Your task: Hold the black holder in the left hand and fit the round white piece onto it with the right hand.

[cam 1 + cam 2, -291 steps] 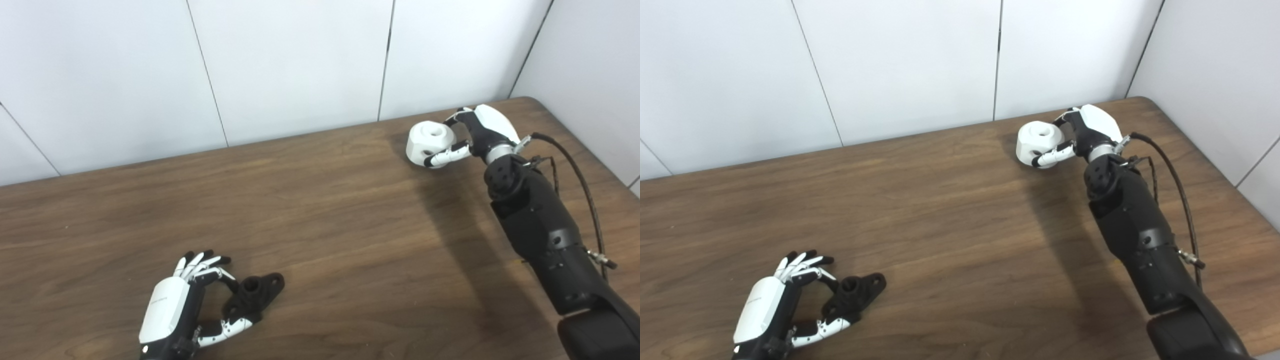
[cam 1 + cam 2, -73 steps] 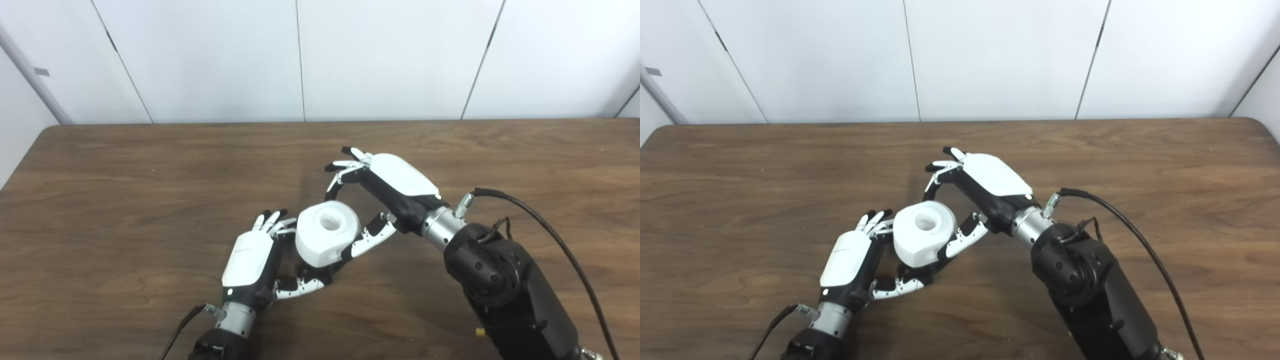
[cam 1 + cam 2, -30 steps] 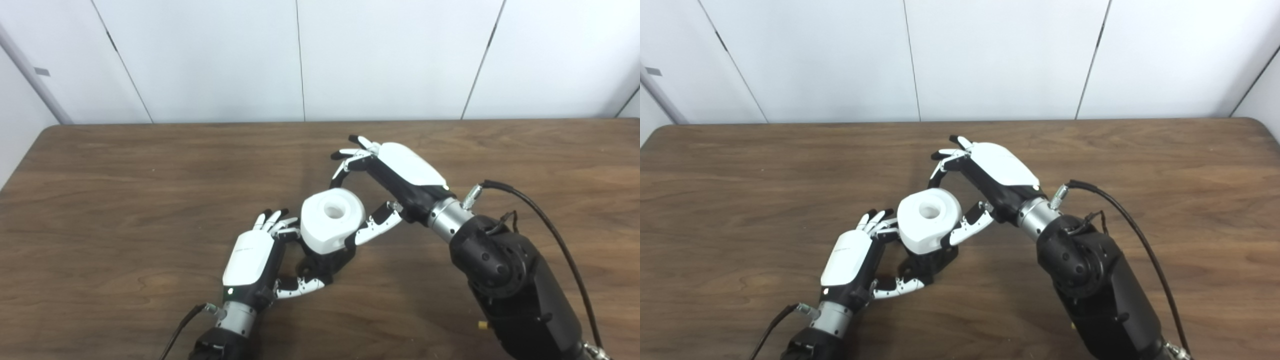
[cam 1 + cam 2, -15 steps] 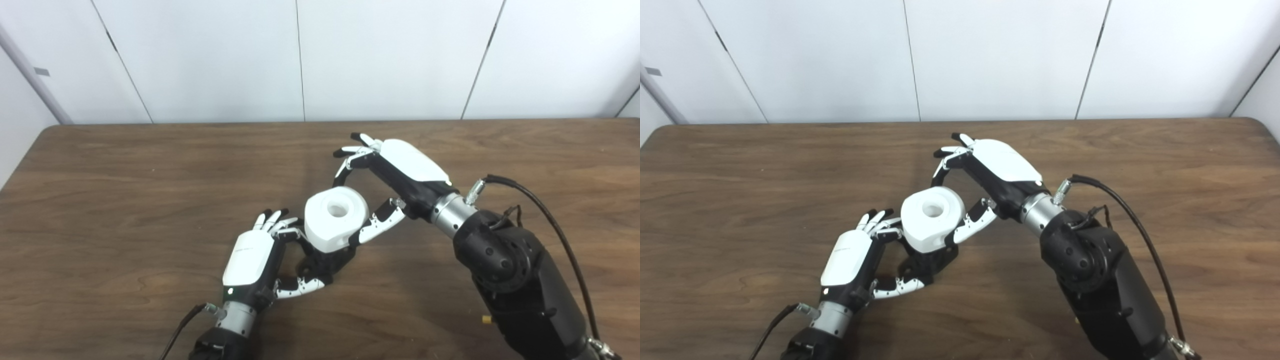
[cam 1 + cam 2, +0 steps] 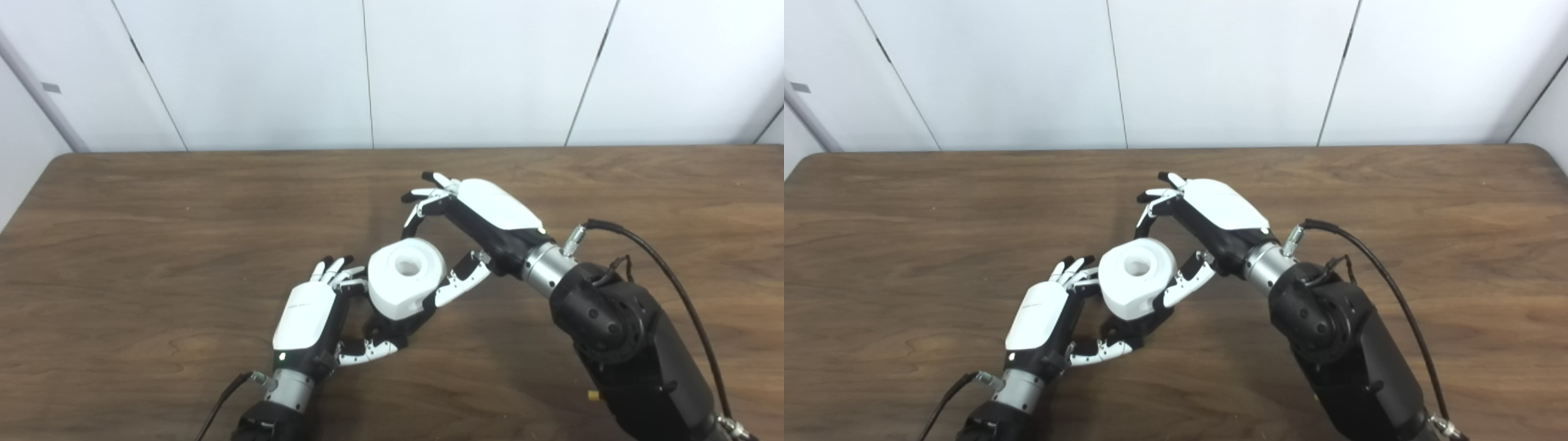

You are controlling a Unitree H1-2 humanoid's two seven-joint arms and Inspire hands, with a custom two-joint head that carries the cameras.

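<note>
Bright, even light; soft shadows

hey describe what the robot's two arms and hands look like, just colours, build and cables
Both hands, the left hand and the right hand, have glossy white back shells over black palms, with white fingers tipped and jointed in black. Each wrist is a silver metal ring. The right forearm is bulky matte black, with a black cable looping off a metal connector. A thinner dark cable leaves the left wrist.

The round white piece (image 5: 405,278) sits atop the holder (image 5: 397,326), between left hand (image 5: 306,318) and right hand (image 5: 484,223).
</note>
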